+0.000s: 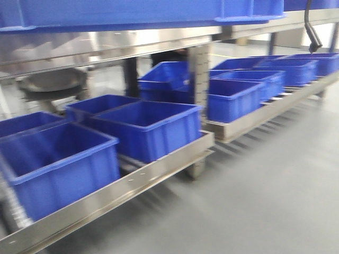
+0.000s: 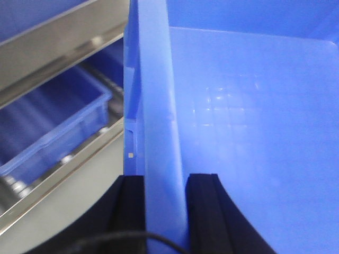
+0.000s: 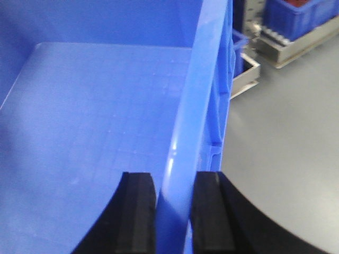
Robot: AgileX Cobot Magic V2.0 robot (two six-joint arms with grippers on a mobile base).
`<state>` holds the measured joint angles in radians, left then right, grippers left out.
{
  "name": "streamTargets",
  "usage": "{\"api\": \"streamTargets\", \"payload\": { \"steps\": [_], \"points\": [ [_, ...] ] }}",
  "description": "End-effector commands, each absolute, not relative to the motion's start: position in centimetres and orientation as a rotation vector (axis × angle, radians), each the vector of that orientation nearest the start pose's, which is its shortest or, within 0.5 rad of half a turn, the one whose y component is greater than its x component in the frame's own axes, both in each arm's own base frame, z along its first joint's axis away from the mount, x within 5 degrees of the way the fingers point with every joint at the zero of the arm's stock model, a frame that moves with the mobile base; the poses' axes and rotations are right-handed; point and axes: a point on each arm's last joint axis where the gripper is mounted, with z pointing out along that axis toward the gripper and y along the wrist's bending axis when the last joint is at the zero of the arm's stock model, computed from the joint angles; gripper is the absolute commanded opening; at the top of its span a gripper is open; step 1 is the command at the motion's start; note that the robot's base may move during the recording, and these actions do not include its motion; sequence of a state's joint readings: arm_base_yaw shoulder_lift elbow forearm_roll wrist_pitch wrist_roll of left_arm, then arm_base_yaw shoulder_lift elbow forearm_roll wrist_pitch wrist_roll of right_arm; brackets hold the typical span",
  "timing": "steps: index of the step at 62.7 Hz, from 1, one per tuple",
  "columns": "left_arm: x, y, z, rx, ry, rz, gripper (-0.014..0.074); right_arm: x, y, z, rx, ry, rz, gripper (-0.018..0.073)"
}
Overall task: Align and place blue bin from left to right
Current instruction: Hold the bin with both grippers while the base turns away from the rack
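The blue bin (image 1: 132,13) is held up and fills the top edge of the front view, with only its underside and rim showing. My left gripper (image 2: 165,182) is shut on the bin's left wall (image 2: 156,106), one finger outside and one inside. My right gripper (image 3: 175,180) is shut on the bin's right wall (image 3: 193,106) in the same way. The bin's smooth inner floor (image 3: 95,132) is bare in both wrist views. Neither gripper shows in the front view.
A steel rack (image 1: 159,174) runs from lower left to upper right, and its low shelf carries several smaller blue bins (image 1: 151,127). A second rack (image 1: 265,114) at the right holds more. Grey floor (image 1: 265,190) lies in front. A black cable (image 1: 312,32) hangs at the top right.
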<state>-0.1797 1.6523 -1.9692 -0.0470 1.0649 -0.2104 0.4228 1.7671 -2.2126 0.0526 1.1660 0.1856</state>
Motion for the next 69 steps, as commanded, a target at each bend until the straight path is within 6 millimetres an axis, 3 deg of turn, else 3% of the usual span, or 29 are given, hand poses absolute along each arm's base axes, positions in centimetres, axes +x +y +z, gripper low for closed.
{"api": "streamTargets", "payload": {
  "steps": [1,69],
  "points": [
    [34.7,-7.78,49.98,-0.046,1.95,-0.44,0.0001,32.75,16.4,50.22,-0.313,2.1,0.496,-0.0075],
    [34.7,-7.78,49.98,-0.046,1.95,-0.44,0.0001,32.75,16.4,50.22,-0.313,2.1,0.496,-0.0075]
  ]
}}
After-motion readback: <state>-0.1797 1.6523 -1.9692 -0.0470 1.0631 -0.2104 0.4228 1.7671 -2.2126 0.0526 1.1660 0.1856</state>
